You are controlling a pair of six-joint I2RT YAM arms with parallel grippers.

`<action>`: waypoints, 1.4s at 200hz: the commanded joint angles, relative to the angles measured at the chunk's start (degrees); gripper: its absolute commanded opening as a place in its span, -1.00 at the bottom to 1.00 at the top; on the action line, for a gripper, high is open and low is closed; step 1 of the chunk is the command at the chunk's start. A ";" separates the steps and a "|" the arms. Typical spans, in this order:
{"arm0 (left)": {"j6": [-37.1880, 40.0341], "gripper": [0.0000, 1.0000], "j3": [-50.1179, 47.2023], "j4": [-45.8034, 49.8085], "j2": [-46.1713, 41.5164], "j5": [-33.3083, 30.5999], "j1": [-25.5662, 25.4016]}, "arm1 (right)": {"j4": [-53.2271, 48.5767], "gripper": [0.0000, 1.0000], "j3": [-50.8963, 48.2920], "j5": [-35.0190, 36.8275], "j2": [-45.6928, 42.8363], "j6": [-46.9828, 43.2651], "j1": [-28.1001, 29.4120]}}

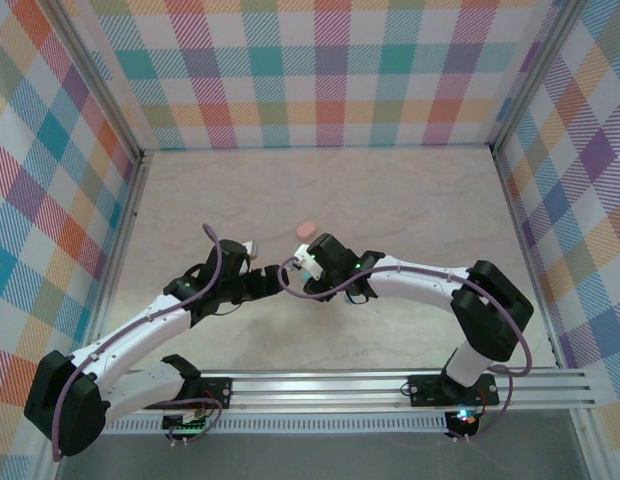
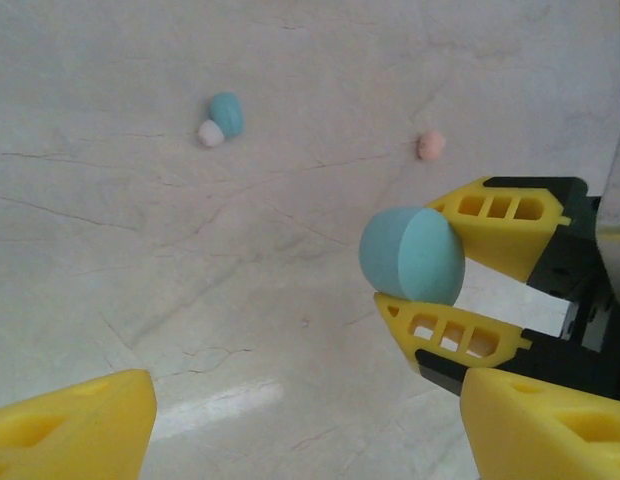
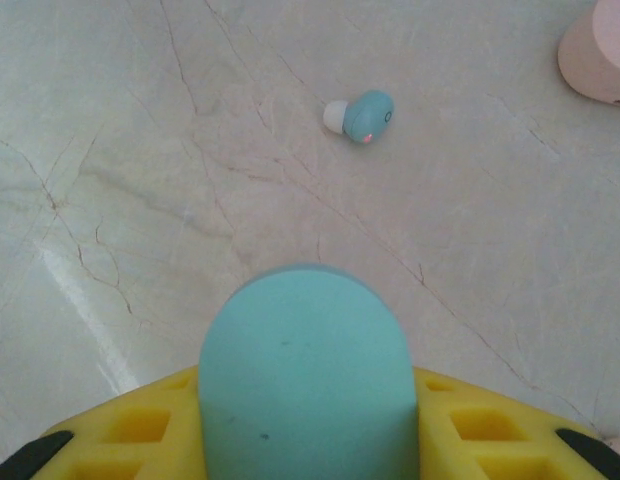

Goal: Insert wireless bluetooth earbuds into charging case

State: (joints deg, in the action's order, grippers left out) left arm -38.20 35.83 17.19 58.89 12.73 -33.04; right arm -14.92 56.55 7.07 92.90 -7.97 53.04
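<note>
1. Right hand [image 3: 305,410] is clamped on the blue case [image 3: 302,360] and holds it off the surface [image 3: 120,200]. Can't tell if the lid is open.
2. Left hand [image 2: 305,400] has its fingers wide apart with nothing between them, so it's the free one for the pick.
3. The blue earbud [image 2: 222,116] lies loose on the surface, ahead and up-left of the left hand in the left wrist view. Clear path; the held case sits off to the right of that line.
4. Its long axis runs white tip to blue body, slanted lower-left to upper-right in that view. Judgement: turn the fingers to close across it.
5. Also around are the pink earbud [image 2: 431,145], further right beyond the right hand, and the pink case [image 3: 600,50], near the blue earbud but apart from it.
</note>
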 commanded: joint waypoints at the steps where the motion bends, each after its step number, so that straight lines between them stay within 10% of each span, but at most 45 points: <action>1: -1.78 0.58 1.87 -3.25 0.44 4.27 1.00 | 1.19 -0.39 -1.65 -0.21 -2.71 0.76 0.39; 280: -15.73 0.12 0.63 -29.87 12.31 23.68 1.18 | 1.20 -0.35 0.08 -15.24 -12.66 -5.78 -0.99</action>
State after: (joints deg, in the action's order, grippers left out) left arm -52.90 35.83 -9.65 71.53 32.34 -32.36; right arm -13.13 54.17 -5.91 80.55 -11.46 51.83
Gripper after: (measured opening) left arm 0.576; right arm 0.415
